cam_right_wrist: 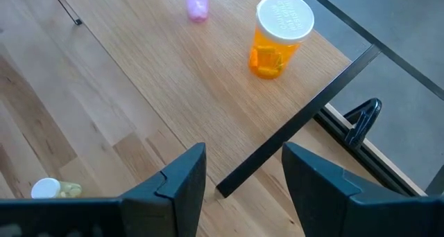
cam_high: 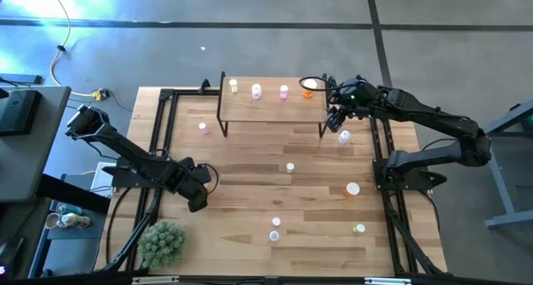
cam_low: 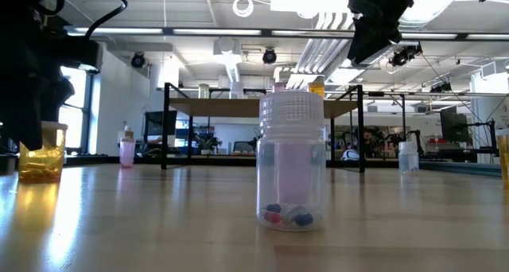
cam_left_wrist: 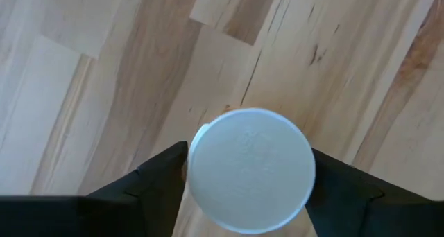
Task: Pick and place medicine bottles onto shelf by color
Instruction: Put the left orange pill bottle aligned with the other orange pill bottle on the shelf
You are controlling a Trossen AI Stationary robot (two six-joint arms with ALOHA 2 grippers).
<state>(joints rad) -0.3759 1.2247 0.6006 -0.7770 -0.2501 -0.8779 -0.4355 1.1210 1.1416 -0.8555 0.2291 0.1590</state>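
Four bottles are sitting on the shelf (cam_high: 271,102), upper centre. Right gripper (cam_right_wrist: 243,171) is hovering apart above its right end; left gripper (cam_left_wrist: 246,178) is closing on a white-capped bottle (cam_left_wrist: 251,169), body hidden.

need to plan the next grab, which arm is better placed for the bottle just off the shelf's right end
Right. The right gripper hangs open by the shelf, close to that bottle. The left gripper is far off, closing on another bottle.
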